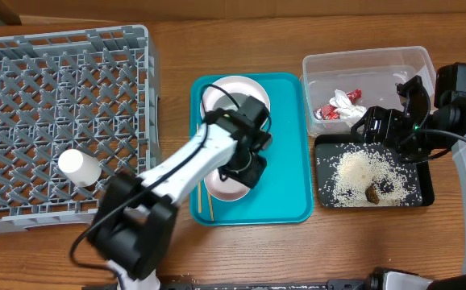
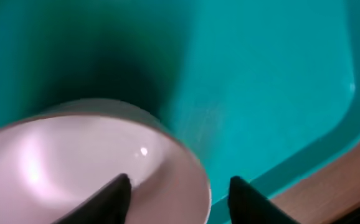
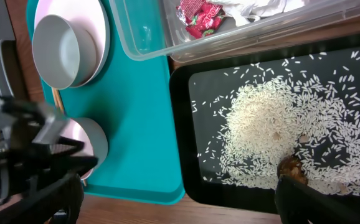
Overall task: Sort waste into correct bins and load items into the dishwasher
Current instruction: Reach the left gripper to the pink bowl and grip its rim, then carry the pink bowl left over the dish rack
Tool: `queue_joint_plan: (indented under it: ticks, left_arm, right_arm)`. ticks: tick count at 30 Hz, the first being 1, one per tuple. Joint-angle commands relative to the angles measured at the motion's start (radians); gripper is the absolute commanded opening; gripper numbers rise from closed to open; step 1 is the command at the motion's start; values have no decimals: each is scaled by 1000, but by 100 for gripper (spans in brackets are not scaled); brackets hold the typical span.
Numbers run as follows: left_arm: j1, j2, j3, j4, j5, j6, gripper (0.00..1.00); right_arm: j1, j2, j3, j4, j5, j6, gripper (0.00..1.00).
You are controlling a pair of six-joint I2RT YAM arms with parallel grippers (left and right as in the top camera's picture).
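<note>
My left gripper point(image 1: 245, 165) is low over the teal tray, open, its fingers point(image 2: 180, 183) straddling the rim of the pink bowl point(image 2: 74, 162), which also shows from overhead point(image 1: 225, 187). The pale bowl point(image 1: 235, 98) sits on the white plate point(image 3: 100, 31) at the tray's far end. The chopsticks point(image 1: 203, 201) lie beside the pink bowl. The white cup point(image 1: 78, 167) lies in the grey rack point(image 1: 56, 72). My right gripper point(image 1: 382, 127) is open and empty point(image 3: 177, 183) above the black tray point(image 1: 323, 197), which holds rice point(image 3: 273, 124) and a brown lump point(image 3: 292, 168). The wrapper with tissue point(image 1: 339, 107) lies in the clear tub point(image 1: 362, 60).
The teal tray point(image 1: 285, 161) sits between the rack and the two bins. The clear tub's wall point(image 3: 142, 37) and the black tray's rim point(image 3: 180, 124) lie close against its right edge. Bare wood table point(image 1: 314, 250) runs along the front.
</note>
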Motion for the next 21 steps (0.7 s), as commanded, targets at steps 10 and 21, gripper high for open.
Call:
queue_joint_plan:
  ticks: [10, 21]
  left_arm:
    - [-5, 23, 127, -119, 23, -7, 4]
    - [148, -153, 408, -310, -38, 5, 4]
  right_arm:
    - [3, -9, 11, -1, -8, 0, 100]
    - [3, -9, 11, -2, -8, 0, 100]
